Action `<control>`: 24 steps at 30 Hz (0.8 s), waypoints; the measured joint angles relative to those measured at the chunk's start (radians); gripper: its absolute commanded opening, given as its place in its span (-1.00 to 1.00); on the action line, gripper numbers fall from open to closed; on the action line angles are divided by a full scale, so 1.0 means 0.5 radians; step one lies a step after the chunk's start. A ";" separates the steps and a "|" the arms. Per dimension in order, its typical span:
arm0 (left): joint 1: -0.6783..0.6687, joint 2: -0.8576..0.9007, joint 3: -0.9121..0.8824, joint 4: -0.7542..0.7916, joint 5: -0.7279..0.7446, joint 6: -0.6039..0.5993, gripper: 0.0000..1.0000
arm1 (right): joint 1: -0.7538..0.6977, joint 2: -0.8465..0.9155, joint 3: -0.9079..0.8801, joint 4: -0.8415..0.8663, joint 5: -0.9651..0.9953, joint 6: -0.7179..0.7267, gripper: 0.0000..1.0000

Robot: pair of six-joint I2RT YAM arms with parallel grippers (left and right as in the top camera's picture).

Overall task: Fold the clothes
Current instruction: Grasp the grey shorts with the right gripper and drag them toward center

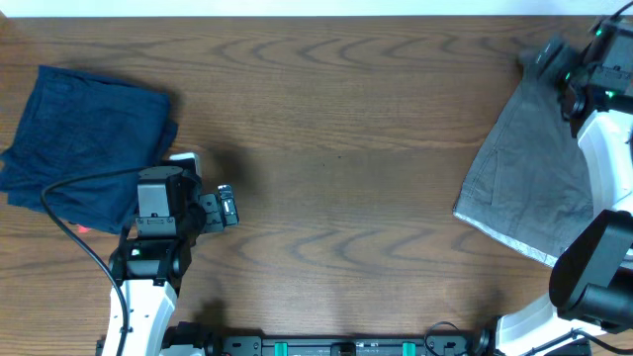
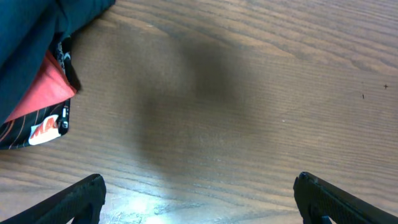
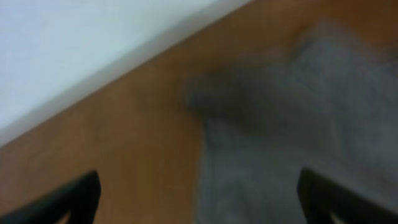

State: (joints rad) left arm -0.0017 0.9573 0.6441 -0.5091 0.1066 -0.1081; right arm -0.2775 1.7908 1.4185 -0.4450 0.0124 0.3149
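Observation:
The grey shorts (image 1: 529,178) lie flat at the right side of the table, reaching from the far right corner down toward the front, with a whitish hem at the bottom. In the blurred right wrist view the grey fabric (image 3: 298,143) fills the right half. My right gripper (image 3: 198,196) is open and empty, just above the shorts' far corner; in the overhead view it sits at the top right (image 1: 577,74). My left gripper (image 2: 199,196) is open and empty over bare wood at the left (image 1: 226,206).
A dark navy folded garment (image 1: 84,143) lies at the far left; its edge and some red and black cloth under it show in the left wrist view. The table's far edge meets a white wall (image 3: 74,50). A black cable (image 1: 69,222) runs by the left arm.

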 measured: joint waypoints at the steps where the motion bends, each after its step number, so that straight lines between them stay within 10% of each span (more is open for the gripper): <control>1: 0.000 0.001 0.000 -0.001 0.000 0.000 0.96 | 0.000 0.002 -0.001 -0.185 -0.027 -0.024 0.98; 7: 0.000 0.002 0.000 -0.001 0.000 0.000 0.96 | 0.009 0.000 -0.095 -0.830 -0.147 -0.142 0.98; 15: 0.000 0.002 0.000 -0.002 0.000 0.000 0.96 | 0.114 -0.001 -0.648 -0.488 -0.176 -0.180 0.97; 18: 0.000 0.002 0.000 -0.006 0.000 0.000 0.96 | 0.157 -0.005 -0.806 -0.296 -0.134 -0.195 0.62; 24: 0.000 0.002 0.000 -0.007 0.001 0.000 0.96 | 0.212 -0.062 -0.944 -0.093 -0.095 -0.141 -0.97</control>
State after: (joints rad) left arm -0.0017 0.9585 0.6441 -0.5125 0.1070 -0.1081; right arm -0.1715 1.7599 0.9466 -0.4915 -0.0353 0.2443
